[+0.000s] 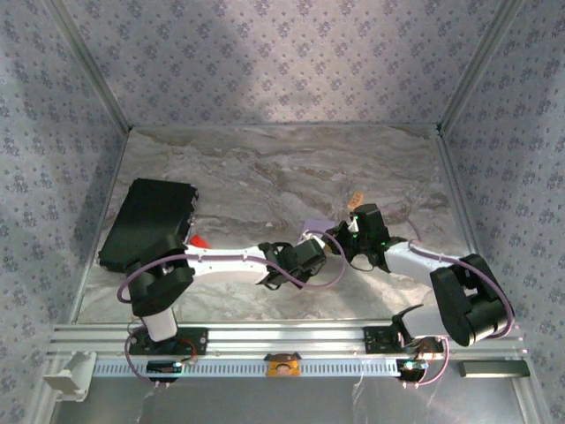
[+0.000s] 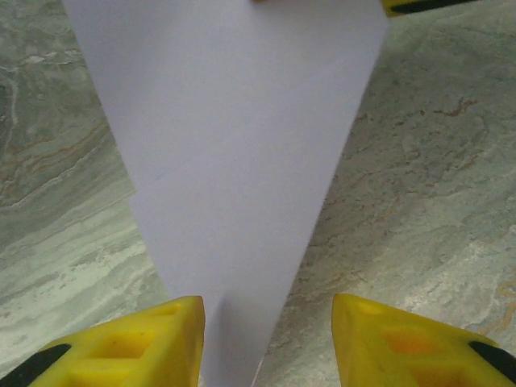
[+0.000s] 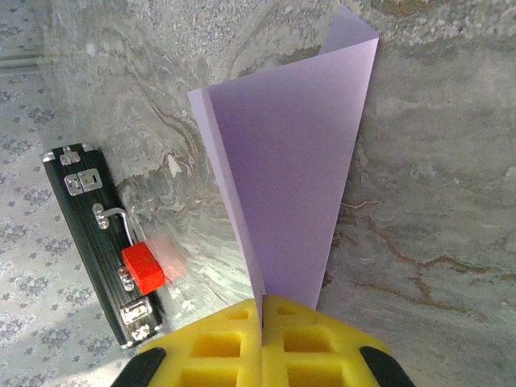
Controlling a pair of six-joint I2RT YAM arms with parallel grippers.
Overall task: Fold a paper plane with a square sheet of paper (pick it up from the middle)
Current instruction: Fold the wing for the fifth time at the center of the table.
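The right gripper [image 3: 262, 310] is closed tightly on one end of the paper plane [image 3: 282, 161], and holds it over the middle of the table [image 1: 265, 177], a little toward the near edge. The left gripper [image 2: 266, 310] has its jaws apart, one on each side of the paper, not pressing it.

The paper plane [image 3: 286, 177] is lavender, the table [image 3: 435, 201] marbled grey, the case [image 3: 78, 230] black.

Robot lab test cell, patterned backdrop walls [image 1: 282, 62], aluminium rail frame [image 1: 265, 334], marble-look tabletop [image 1: 265, 168].
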